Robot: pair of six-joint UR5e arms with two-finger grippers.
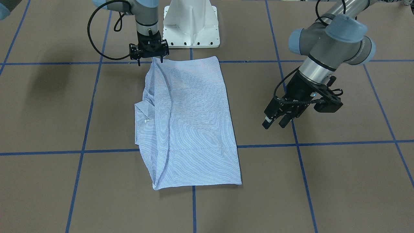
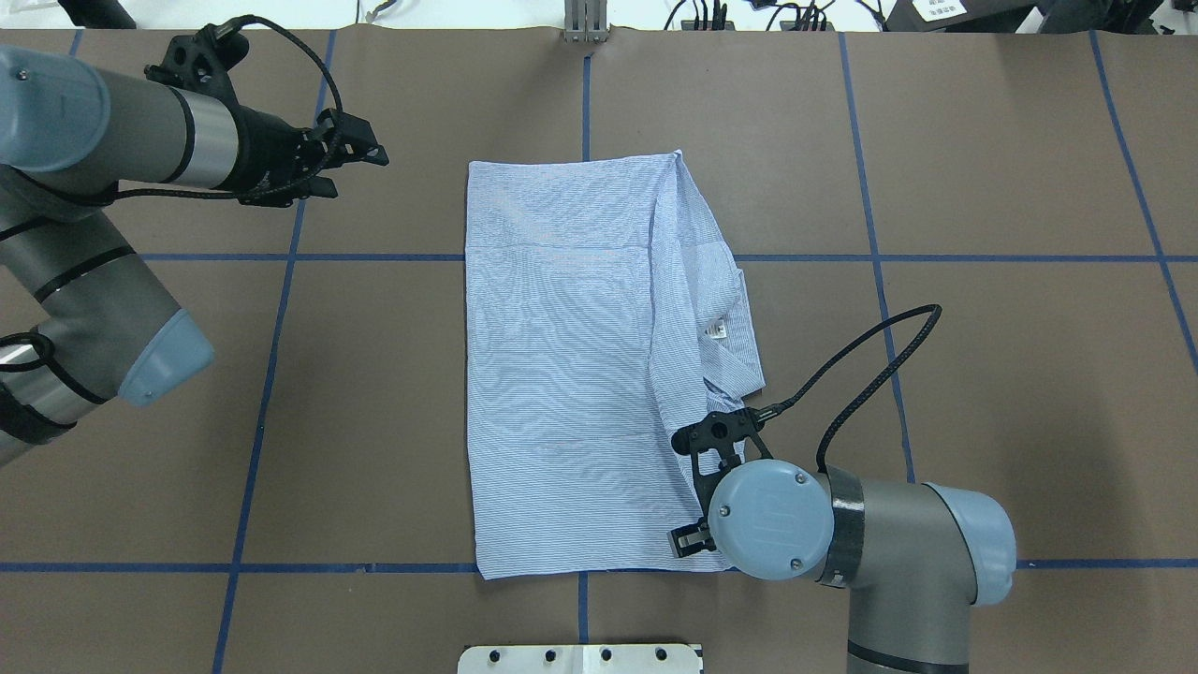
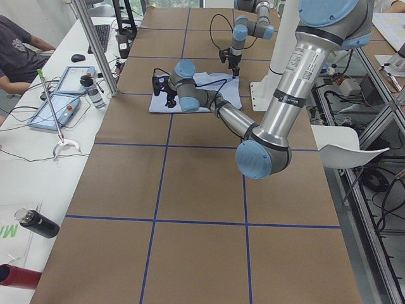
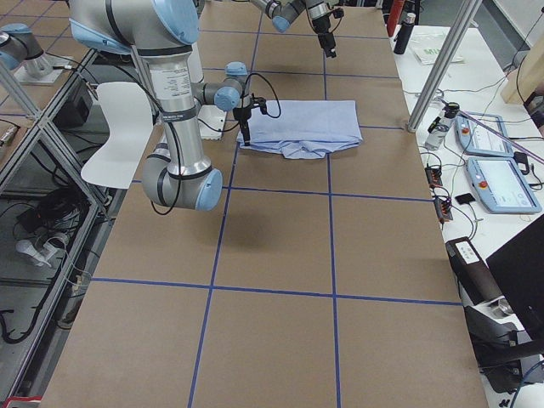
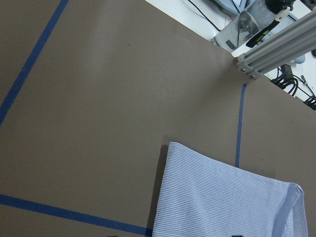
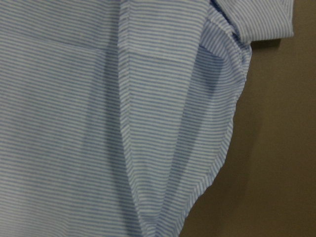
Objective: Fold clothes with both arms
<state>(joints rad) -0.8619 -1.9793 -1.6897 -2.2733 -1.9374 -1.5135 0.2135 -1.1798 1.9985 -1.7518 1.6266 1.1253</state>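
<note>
The shirt point(image 2: 562, 374), finely blue-and-white striped, lies mid-table folded into a long rectangle running near to far (collar at its right edge). The right gripper point(image 1: 156, 58) is open just above its near right corner; the left gripper point(image 1: 277, 121) hovers open, well apart.

Shirt point(image 1: 194, 129): thin striped cloth, seemingly matt.

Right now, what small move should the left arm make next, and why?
Probably bring the open left tool to the shirt at its far edge: the right tool seems open just above the near corner, while the left hangs beside it, empty.
</note>
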